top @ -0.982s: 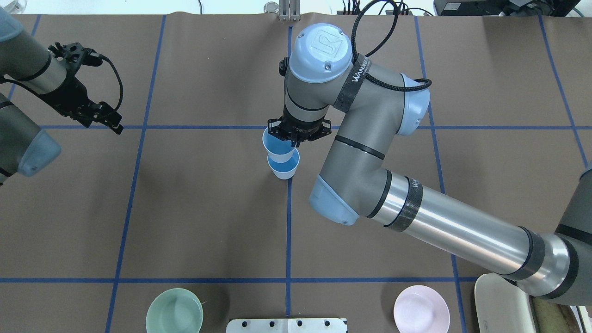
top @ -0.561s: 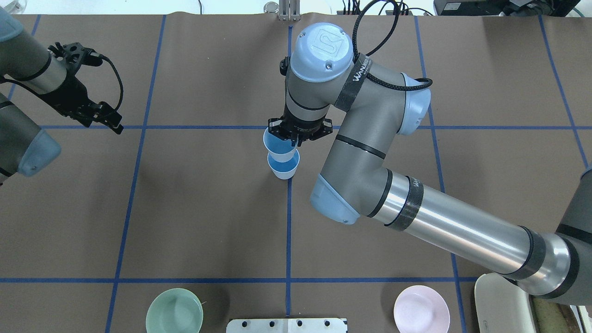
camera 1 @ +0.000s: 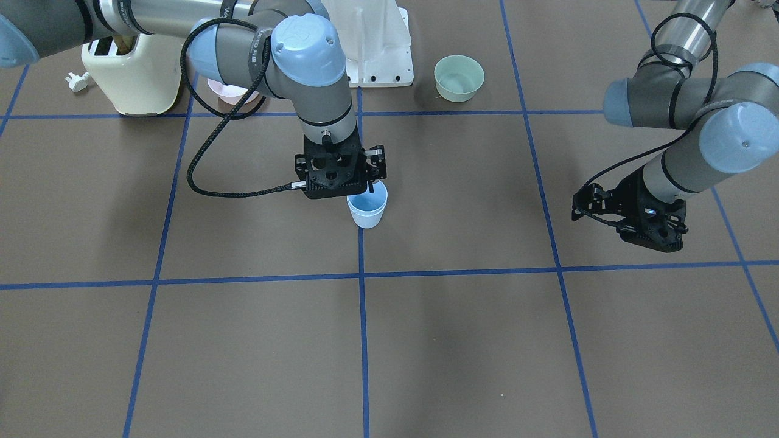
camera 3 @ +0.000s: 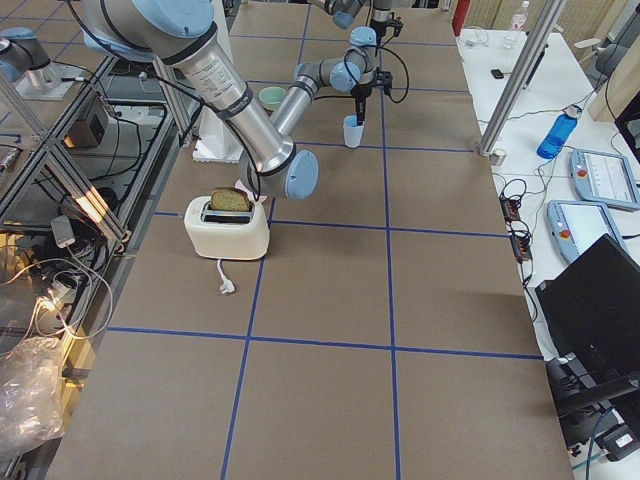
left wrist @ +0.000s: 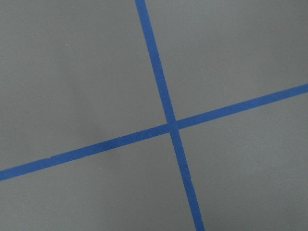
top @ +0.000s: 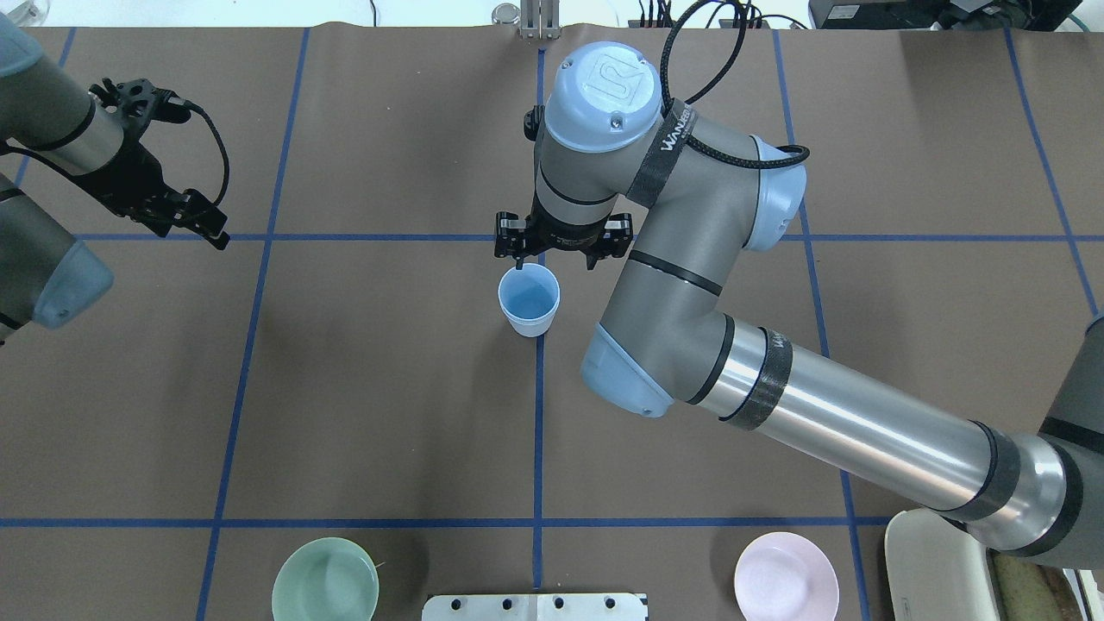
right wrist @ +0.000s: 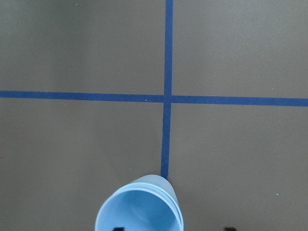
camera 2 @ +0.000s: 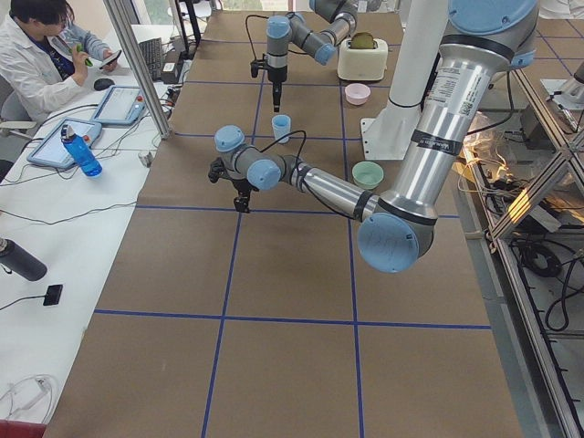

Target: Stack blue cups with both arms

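Note:
The two blue cups (top: 529,304) stand nested as one upright stack on the centre blue tape line, also seen in the front view (camera 1: 367,212). The right wrist view shows their double rim (right wrist: 139,209). My right gripper (top: 556,254) is open and empty, just above and behind the stack's far rim; both fingertips show at the bottom edge of its wrist view. My left gripper (top: 197,222) hangs far to the left over bare table, looks open and holds nothing. Its wrist view shows only crossing tape lines.
A mint-green bowl (top: 325,580) and a pink bowl (top: 786,576) sit near the robot's base plate (top: 535,606). A cream toaster (camera 1: 134,76) stands at the robot's right. An operator (camera 2: 41,55) sits beyond the far table edge.
My right gripper opened and let go of the upper cup. That cup dropped into the lower one, so the two now stand as one stack. The left arm has not moved.

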